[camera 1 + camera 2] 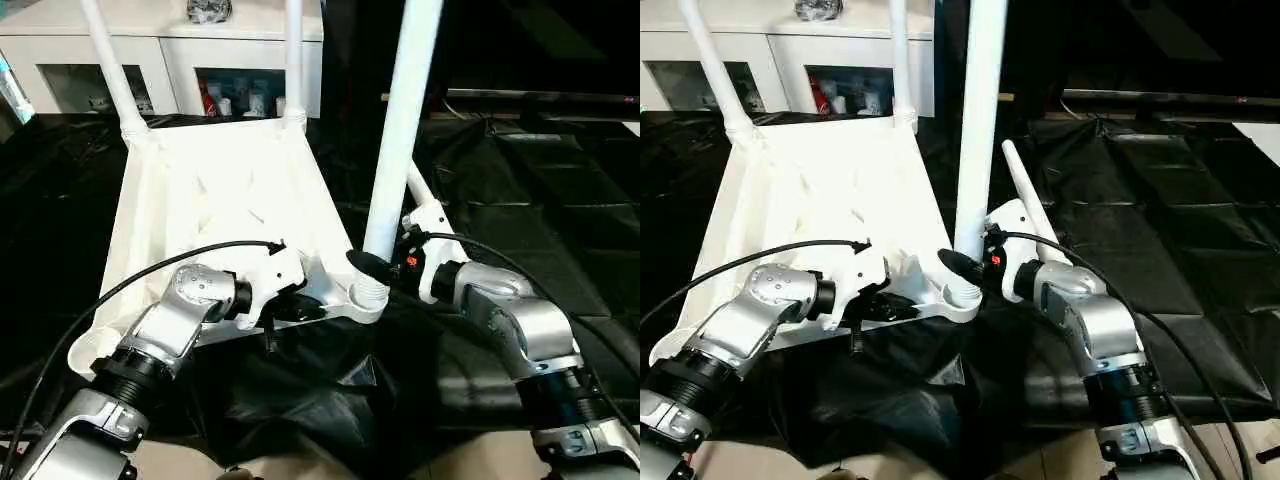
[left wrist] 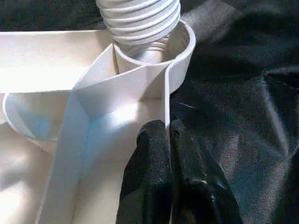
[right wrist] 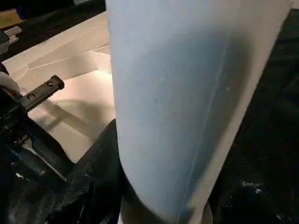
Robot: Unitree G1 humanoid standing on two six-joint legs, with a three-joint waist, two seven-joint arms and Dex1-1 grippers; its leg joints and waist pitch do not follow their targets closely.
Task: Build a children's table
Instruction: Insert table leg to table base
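Left claw [image 2: 169,135], closed, pinches the tabletop [image 1: 215,185] rim at its five-o'clock corner; right claw [image 1: 375,268], half open, grips the upright leg [image 1: 400,130].

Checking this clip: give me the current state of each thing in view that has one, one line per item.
tabletop: upside down on the black sheet, ribs up.
two far legs: standing in their corner sockets.
near leg: upright, threaded end just over the near corner socket.
spare leg: lying on the sheet.
left hand: shut on the tabletop's rim.
right hand: gripping the near leg.
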